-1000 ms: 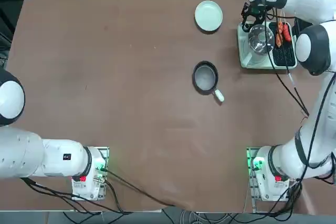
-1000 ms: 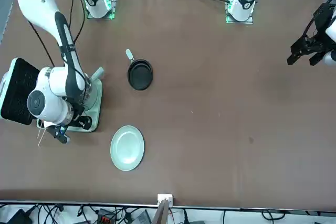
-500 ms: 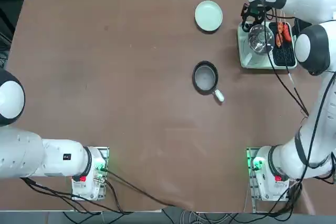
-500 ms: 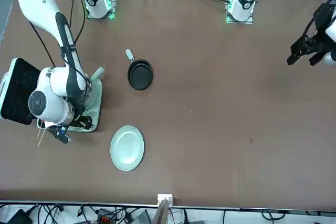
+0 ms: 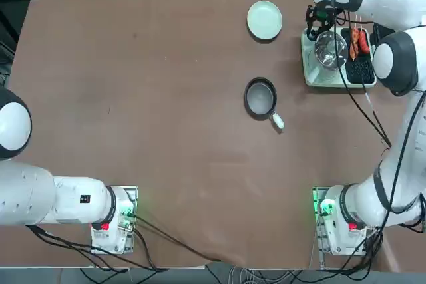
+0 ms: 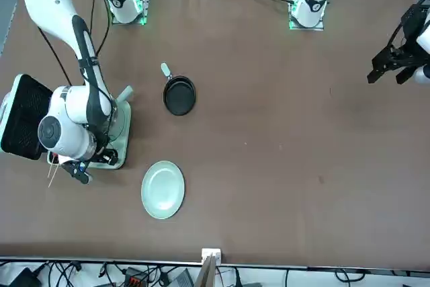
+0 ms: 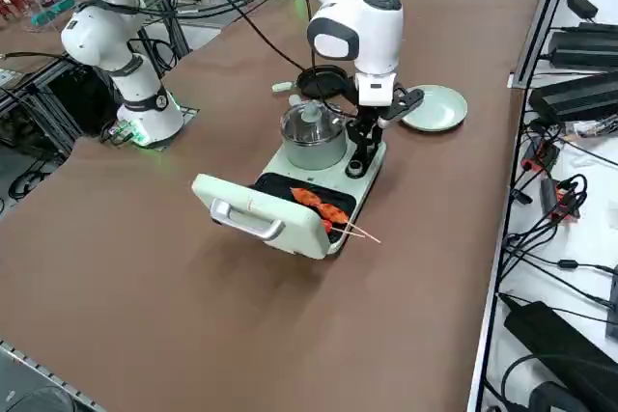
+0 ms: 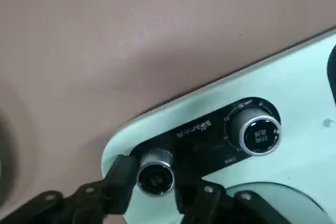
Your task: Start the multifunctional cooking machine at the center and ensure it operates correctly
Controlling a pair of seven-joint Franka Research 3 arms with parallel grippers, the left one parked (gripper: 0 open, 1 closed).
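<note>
Now pinching a control knob (image 8: 156, 162)

The right end effector (image 8: 156, 174) is closed on one of two knobs on the mint-green cooking machine (image 7: 363, 171), which sits on the tabletop (image 7: 145, 287), lid (image 7: 253, 202) open. A lidded steel pot (image 7: 314, 147) and skewers (image 7: 333, 213) rest on the machine.

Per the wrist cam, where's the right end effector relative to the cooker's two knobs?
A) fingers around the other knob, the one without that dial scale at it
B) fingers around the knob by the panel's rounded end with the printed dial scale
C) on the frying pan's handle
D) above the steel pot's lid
A: the right end effector has its fingers on either side of that knob, while the dial-scale knob stands free.
</note>
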